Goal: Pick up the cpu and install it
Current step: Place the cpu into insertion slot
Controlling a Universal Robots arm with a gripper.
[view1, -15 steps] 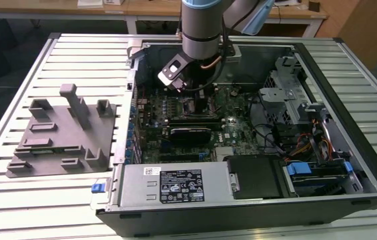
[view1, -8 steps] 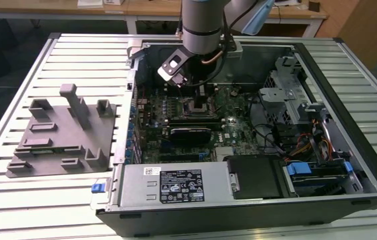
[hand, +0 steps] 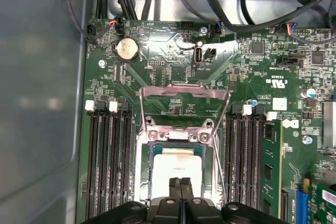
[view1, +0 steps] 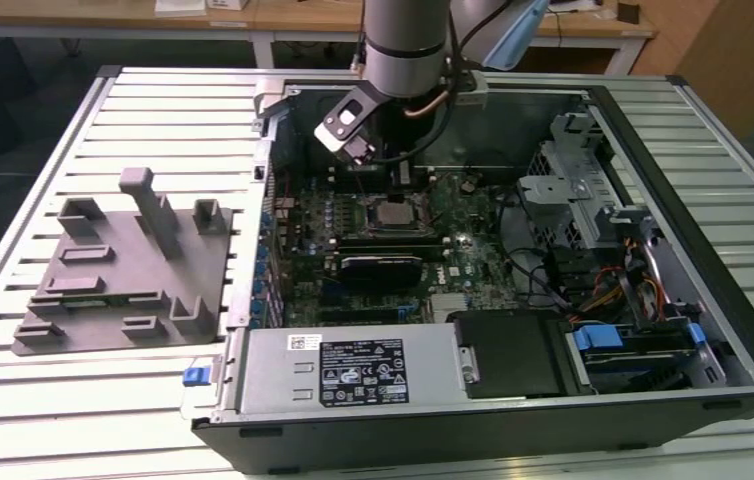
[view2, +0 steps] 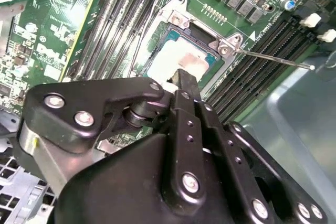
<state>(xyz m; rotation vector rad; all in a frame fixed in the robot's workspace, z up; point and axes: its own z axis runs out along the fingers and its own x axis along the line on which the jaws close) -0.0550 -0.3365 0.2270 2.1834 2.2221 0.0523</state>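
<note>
Hovering directly above the socket (hand: 153, 153), the gripper (hand: 181, 186) has its jaws clenched together with nothing between them, tips right at the cpu (hand: 176, 162). By the look of it the picking and placing are done: the cpu lies seated inside the socket, while the hinged metal frame (hand: 184, 90) stands open just beyond the socket, so clamping seems left. The chip lies flat, silver top upward; being square, it has no real long axis, edges parallel to the socket's sides.
</note>
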